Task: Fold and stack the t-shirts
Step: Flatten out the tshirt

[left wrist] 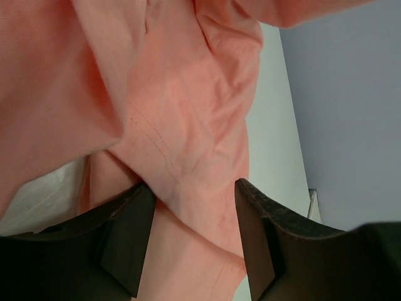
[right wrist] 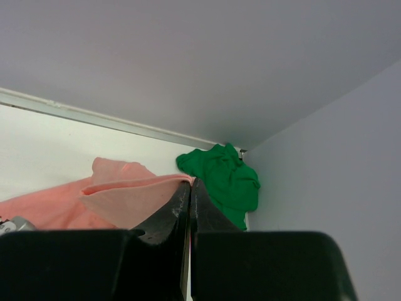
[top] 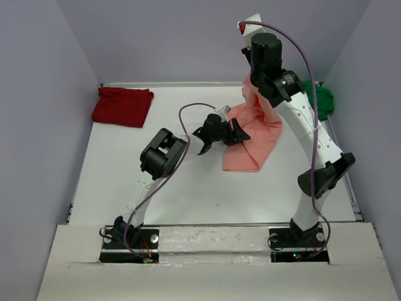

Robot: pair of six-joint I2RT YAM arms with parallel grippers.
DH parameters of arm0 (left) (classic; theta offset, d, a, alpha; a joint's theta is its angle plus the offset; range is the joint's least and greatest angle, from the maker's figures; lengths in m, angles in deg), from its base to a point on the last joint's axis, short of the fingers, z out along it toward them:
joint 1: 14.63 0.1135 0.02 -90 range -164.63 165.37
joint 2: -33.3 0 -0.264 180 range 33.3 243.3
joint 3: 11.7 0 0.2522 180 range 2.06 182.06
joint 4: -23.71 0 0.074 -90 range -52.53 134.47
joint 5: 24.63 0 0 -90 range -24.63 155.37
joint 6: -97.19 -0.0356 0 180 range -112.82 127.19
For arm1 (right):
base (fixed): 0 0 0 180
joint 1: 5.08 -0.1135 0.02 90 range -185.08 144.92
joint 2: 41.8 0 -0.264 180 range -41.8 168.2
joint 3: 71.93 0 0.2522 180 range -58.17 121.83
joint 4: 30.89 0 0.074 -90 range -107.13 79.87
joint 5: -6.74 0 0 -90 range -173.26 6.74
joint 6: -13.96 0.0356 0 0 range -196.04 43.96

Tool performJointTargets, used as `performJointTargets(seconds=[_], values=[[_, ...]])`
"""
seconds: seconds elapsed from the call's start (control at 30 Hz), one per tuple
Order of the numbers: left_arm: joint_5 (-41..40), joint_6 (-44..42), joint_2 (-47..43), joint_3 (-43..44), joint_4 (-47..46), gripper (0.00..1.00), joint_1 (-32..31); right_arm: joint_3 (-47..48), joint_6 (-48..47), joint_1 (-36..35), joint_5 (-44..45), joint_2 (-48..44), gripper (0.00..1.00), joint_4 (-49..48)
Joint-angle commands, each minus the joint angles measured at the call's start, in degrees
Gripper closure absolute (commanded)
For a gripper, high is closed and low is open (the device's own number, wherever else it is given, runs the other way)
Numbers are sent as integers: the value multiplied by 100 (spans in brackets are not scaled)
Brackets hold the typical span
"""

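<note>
Your right gripper [right wrist: 190, 183], pinched shut on an edge of the salmon-pink t-shirt [top: 254, 141], held it high over the table's [top: 188, 182] far right as the cloth draped down-left to your left gripper [left wrist: 194, 185] (jaws parted astride a fold, not clamped), likely the nearer arm for a second hold.

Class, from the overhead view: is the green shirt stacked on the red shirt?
No, the green shirt lies far right, the red shirt far left, apart.

The right gripper [right wrist: 190, 185] has its fingers pressed together on a folded edge of the pink shirt [right wrist: 119, 193], which spreads left over the white bench [right wrist: 50, 144], while the green shirt [right wrist: 225, 179] lies crumpled in the bench's far right corner.
</note>
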State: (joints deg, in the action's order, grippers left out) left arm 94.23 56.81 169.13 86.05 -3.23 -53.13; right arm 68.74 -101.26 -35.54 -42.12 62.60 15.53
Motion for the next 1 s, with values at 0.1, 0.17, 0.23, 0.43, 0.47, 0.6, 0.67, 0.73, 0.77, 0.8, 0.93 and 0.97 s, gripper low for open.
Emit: performJointTargets(seconds=[0.1,0.17,0.23,0.43,0.47,0.6,0.67,0.73,0.77,0.8,0.93,0.97], values=[[58,-23,58,250,72,44,9,185,51,-30,7,-104,100,-85],[-29,-93,-109,145,72,62,9,159,69,-30,-1,-87,100,-85],[-179,-181,-320,-92,124,100,9,150,95,-30,16,-95,100,-76],[-601,-532,-987,-557,405,100,18,238,69,-30,51,-51,100,-50],[-610,-585,-1127,-654,423,100,27,220,69,-30,51,-69,100,-50],[-1388,-1234,-2679,-990,1132,100,-122,132,104,22,130,-104,100,-76],[-1995,-1849,-3558,-788,2187,100,-245,150,122,136,253,-78,100,-85],[-2287,-2236,-4193,-752,2828,100,-289,202,279,294,358,-95,100,-76],[-2523,-2316,-4779,-717,3032,100,-307,202,315,486,420,-113,100,-76],[-2526,-2430,-5037,-665,3251,100,-307,228,359,610,464,-113,100,-76],[-3184,-2896,-6163,-323,4480,100,-298,299,613,1164,333,-376,100,-15],[-3333,-2975,-6539,-260,4649,100,-298,290,657,1348,263,-533,100,3]])
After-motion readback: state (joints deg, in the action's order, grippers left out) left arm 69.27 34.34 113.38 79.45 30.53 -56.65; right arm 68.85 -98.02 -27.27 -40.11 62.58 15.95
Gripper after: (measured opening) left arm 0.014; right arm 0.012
